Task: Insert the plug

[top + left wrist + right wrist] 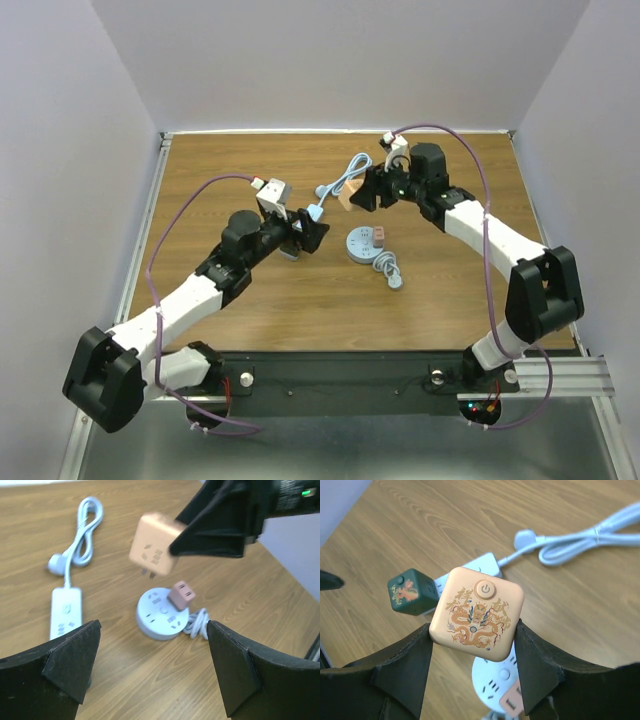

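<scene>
My right gripper (362,192) is shut on a peach cube plug (477,612) printed with a dragon and a power button, and holds it in the air. In the left wrist view the cube (155,552) hangs, prongs down, above and just behind a round white socket hub (161,615). The hub (365,245) lies mid-table and has a small pink plug (181,595) in it. My left gripper (155,665) is open and empty, high over the wood just left of the hub (500,680).
A white rectangular power strip (65,612) lies left of the hub, its bundled cable (82,535) behind it. A dark green cube (412,591) sits on that strip. The hub's coiled cord (390,270) lies at its right.
</scene>
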